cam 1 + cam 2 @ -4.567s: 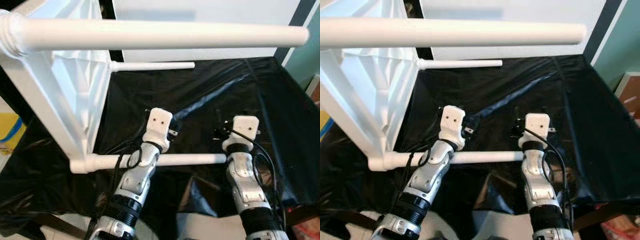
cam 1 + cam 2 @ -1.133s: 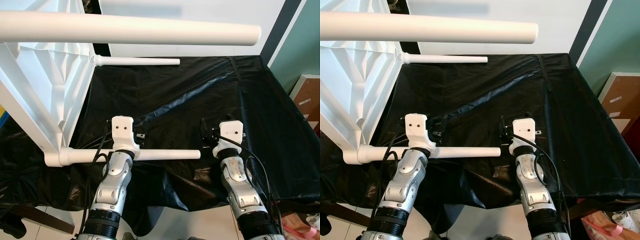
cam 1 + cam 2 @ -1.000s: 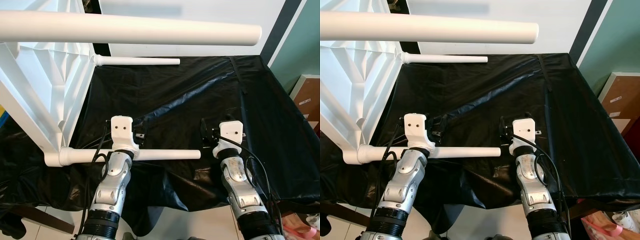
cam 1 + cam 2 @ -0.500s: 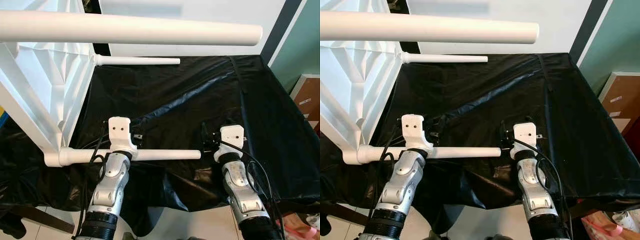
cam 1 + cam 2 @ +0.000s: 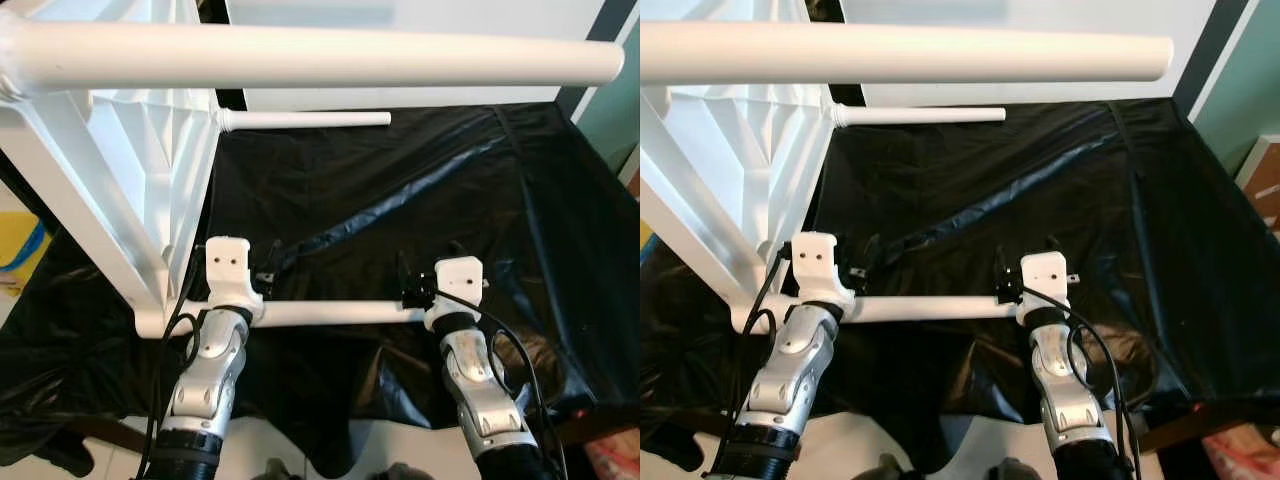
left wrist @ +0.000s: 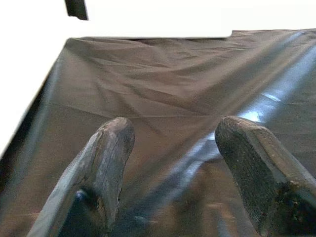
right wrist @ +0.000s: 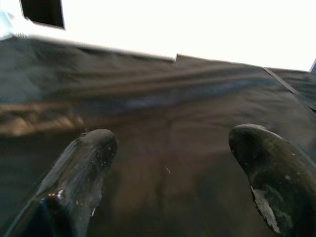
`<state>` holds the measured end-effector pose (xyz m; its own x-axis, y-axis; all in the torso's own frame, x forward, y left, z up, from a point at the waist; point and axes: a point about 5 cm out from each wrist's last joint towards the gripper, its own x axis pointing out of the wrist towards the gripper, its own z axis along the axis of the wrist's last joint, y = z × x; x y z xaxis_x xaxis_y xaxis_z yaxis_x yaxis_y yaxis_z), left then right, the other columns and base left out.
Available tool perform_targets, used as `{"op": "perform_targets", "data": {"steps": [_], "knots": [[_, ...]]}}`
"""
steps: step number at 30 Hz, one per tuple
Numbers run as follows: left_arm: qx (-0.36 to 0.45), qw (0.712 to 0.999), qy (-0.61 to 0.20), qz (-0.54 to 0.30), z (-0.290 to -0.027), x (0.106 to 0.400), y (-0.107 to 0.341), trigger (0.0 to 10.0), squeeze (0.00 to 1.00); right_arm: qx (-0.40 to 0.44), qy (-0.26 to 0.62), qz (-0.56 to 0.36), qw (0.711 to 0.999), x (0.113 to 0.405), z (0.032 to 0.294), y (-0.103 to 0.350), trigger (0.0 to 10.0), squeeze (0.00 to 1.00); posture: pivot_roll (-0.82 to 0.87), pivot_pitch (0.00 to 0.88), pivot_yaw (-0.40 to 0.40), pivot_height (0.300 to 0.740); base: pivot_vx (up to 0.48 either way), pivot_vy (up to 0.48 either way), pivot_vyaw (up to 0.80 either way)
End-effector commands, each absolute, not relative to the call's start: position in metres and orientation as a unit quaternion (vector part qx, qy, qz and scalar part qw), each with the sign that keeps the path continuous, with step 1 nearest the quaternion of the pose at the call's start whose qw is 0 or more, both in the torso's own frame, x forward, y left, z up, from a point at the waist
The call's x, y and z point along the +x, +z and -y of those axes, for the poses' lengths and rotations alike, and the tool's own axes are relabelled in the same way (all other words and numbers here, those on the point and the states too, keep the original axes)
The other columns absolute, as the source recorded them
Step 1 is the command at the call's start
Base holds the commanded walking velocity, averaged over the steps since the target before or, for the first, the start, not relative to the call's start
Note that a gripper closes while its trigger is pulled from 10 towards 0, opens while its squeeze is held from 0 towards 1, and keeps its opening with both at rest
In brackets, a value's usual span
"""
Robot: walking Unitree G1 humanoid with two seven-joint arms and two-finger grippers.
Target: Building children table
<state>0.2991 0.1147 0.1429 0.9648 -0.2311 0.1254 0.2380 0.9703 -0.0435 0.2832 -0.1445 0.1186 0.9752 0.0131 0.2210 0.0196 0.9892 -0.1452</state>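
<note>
A white children's table (image 5: 120,180) lies tipped on its side on a black sheet (image 5: 420,200), at the left. The left gripper (image 6: 170,143) hovers released over the sheet, fingers spread, just past the nearest table leg (image 5: 330,313). The right gripper (image 7: 170,148), also spread and empty, sits beside that leg's free tip. Both wrists have drawn back slightly, and the camera has shifted.

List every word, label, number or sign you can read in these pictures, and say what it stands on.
None can be read. The white table, its legs, the black sheet and both hands, left hand and right hand, bear no legible text.
</note>
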Motion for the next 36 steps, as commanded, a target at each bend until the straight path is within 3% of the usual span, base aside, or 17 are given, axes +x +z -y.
{"op": "perform_targets", "data": {"steps": [1,11,21,36], "knots": [[-0.019,0.986,-0.155,0.052,-0.113,0.297,0.14,10.0,0.0,-0.071,-0.006,0.114,0.991,0.283,0.145,0.12,10.0,0.0,-0.06,0.087,0.012,0.74,0.0,0.36,0.0],[-0.004,0.983,-0.173,0.056,-0.11,0.295,0.141,10.0,0.0,-0.072,-0.009,0.113,0.991,0.281,0.147,0.118,10.0,0.0,-0.07,0.075,0.015,0.74,0.0,0.0,0.0],[0.015,0.96,-0.277,0.039,-0.105,0.279,0.142,10.0,0.0,-0.07,-0.036,0.112,0.991,0.279,0.164,0.121,10.0,0.0,-0.06,0.055,-0.002,0.74,0.0,0.0,0.0],[0.005,0.96,-0.28,0.022,-0.1,0.269,0.136,10.0,0.0,-0.087,-0.027,0.127,0.988,0.277,0.164,0.124,10.0,0.0,-0.06,0.039,-0.01,0.74,0.0,0.0,0.0]]}}
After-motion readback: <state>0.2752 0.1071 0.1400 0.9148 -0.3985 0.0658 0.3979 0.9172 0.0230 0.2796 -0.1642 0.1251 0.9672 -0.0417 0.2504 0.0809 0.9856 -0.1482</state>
